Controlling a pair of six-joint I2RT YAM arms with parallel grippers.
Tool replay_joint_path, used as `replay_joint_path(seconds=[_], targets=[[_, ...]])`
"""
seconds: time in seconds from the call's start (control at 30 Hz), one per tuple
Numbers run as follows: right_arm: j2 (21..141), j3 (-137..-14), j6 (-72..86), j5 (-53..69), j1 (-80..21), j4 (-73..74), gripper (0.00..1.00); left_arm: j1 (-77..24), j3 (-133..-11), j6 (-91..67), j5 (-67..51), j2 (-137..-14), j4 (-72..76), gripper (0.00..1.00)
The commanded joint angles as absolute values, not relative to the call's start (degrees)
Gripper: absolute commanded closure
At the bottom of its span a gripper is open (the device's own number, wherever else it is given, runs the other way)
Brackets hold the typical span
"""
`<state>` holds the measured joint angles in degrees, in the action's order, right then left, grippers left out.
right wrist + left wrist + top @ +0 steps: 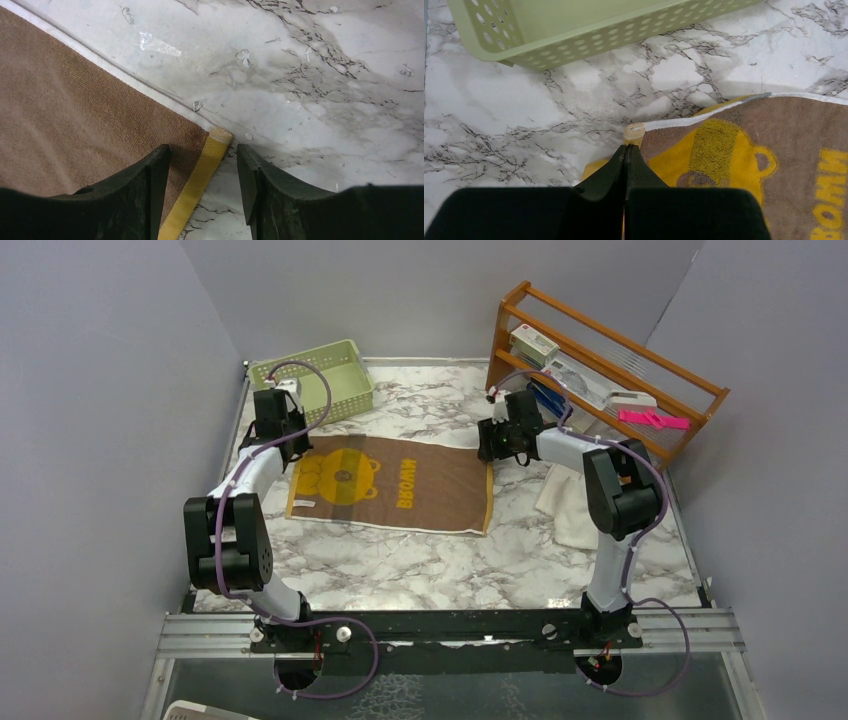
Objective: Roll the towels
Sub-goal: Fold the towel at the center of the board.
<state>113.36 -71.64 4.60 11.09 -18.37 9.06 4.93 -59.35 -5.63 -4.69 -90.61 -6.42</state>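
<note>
The mustard-yellow towel (400,483) lies flat on the marble table, tan side up with a yellow bear print. My left gripper (626,148) is shut on its far left corner (634,132), whose tip pokes out just past the fingertips. My right gripper (202,156) stands open at the far right corner (220,135), one finger (150,175) over the tan cloth, the other (255,175) over bare marble, the yellow hem between them. The cream-white towel (562,508) lies crumpled at the right, partly hidden under my right arm.
A light green perforated basket (312,378) stands at the back left, close behind my left gripper (287,440). A wooden rack (600,370) with boxes and a pink item stands at the back right, behind my right gripper (488,447). Grey walls enclose the table.
</note>
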Motion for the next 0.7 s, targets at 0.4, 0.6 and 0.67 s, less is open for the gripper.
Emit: replay_joint_path(seconds=[0.4,0.6,0.67], targets=[[114.1,-69.8,4.6,-8.1,-22.3,13.7,0.87,5.3,-63.3,-7.3,1.1,-89.4,-12.8,1.00],[112.7,-71.0,4.9,-5.6,-22.1,12.4,0.99,5.3,-62.2,-8.1,-0.9,-88.3,-14.6,1.00],[112.5,-72.6,4.8,-5.3,-21.8,12.6,0.99,5.3,-61.6,-8.1,-1.2,-87.9,-14.5,1.00]])
